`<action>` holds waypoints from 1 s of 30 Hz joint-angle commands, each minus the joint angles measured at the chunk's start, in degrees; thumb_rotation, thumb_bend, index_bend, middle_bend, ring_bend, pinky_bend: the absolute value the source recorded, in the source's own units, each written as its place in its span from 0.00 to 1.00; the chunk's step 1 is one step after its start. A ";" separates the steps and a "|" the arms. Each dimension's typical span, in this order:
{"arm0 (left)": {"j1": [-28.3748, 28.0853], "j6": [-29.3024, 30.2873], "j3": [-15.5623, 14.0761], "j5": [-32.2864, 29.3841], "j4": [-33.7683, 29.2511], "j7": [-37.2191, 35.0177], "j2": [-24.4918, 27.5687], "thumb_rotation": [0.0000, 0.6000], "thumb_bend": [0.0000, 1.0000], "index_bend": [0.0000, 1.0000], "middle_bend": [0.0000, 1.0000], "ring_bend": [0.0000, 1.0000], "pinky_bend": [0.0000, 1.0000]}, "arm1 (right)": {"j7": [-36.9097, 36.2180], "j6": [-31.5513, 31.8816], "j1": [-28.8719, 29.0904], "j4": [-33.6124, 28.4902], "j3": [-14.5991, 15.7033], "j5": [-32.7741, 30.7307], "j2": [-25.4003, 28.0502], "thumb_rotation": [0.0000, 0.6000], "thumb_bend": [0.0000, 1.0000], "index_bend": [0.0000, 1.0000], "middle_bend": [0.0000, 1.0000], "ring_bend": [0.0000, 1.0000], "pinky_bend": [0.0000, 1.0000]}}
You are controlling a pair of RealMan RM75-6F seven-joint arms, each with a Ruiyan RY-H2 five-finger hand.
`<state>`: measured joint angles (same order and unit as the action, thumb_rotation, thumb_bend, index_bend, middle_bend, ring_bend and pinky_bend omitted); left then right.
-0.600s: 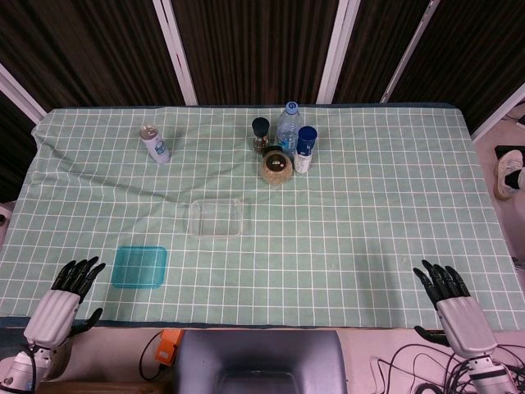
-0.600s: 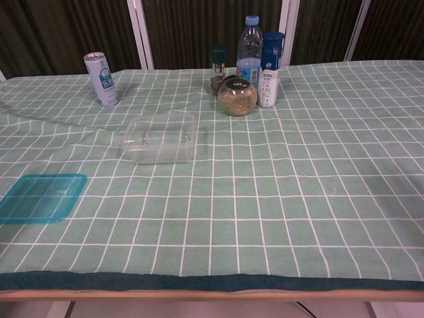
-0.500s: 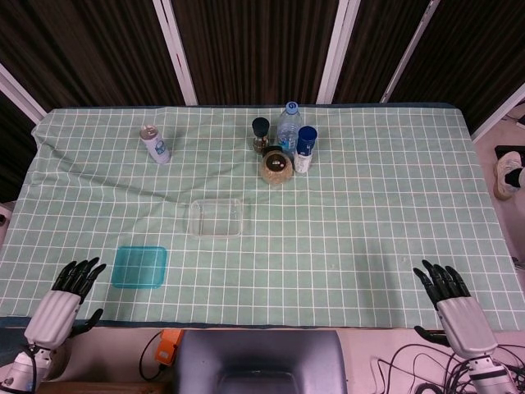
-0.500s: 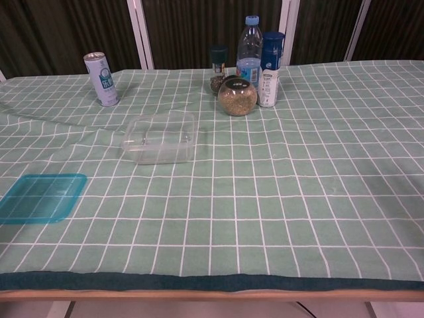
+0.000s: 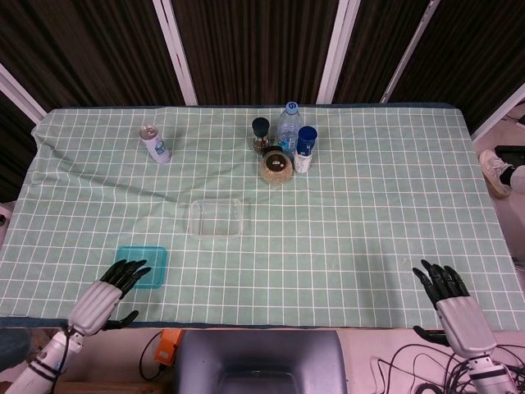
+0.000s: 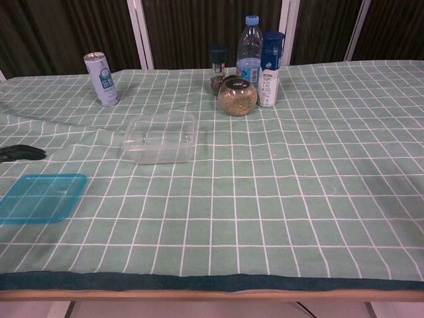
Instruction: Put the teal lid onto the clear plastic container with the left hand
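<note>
At the far left, by the near edge of the table (image 5: pixel 394 205), we note the left hand (image 5: pixel 105 294) with its dark fingers (image 5: pixel 127 269) spread and holding nothing. In the head view the fingertips overlap the near edge of the teal lid (image 5: pixel 141 266); we cannot tell whether they touch it. In the chest view only a dark fingertip shows at the left edge, above the lid.

The teal lid lies flat on the green checked cloth (image 5: pixel 369 172), near the front left corner. The clear plastic container (image 5: pixel 216 217) stands open and upright further back and to the right of the lid, well apart from it.

Toward the back left we record a slim can (image 5: pixel 153 144), upright and alone. At the back centre stands a cluster: a dark-capped grinder (image 5: pixel 260 135), a water bottle (image 5: pixel 287 127) with a blue cap, a round jar (image 5: pixel 276 167) of grain-like contents in front, and a white blue-capped bottle (image 5: pixel 305 148) just beside the jar on its right.

At the far right, past the near edge of the table, the right hand (image 5: pixel 449 300) rests with fingers spread, empty.
</note>
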<state>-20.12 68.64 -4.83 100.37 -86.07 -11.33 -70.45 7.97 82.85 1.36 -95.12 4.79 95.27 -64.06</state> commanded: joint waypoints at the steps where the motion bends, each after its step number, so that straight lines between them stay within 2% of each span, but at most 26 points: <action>1: -5.42 -3.93 2.17 0.73 0.95 -3.62 -0.91 1.00 0.30 0.00 0.00 0.00 0.00 | 0.22 -0.64 0.24 -0.06 -0.10 -0.50 -0.14 1.00 0.19 0.00 0.00 0.00 0.00; 5: -8.38 -7.00 3.21 -0.46 3.30 -3.65 -2.01 1.00 0.29 0.00 0.00 0.00 0.00 | 0.68 -1.05 0.38 -0.06 -0.10 -0.70 -0.42 1.00 0.19 0.00 0.00 0.00 0.00; 10: -11.11 -11.64 2.42 -1.93 4.53 -6.37 -2.53 1.00 0.28 0.00 0.00 0.00 0.00 | 0.84 -1.02 0.38 -0.15 -0.17 -0.81 -0.54 1.00 0.19 0.00 0.00 0.00 0.00; 18: -13.45 -13.04 0.55 -1.38 7.70 -11.31 -4.21 1.00 0.26 0.00 0.00 0.00 0.00 | 1.64 -1.33 0.51 -0.07 -0.25 -1.01 -1.04 1.00 0.19 0.00 0.00 0.00 0.00; 30: -14.83 -15.52 -0.95 -4.18 14.76 -16.13 -5.93 1.00 0.25 0.00 0.00 0.00 0.00 | 1.88 -2.03 0.78 -0.27 0.05 -0.95 -1.19 1.00 0.19 0.00 0.00 0.00 0.00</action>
<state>-34.84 53.24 -5.55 96.34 -71.57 -27.17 -76.35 9.84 80.83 2.14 -95.38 4.83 94.32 -65.25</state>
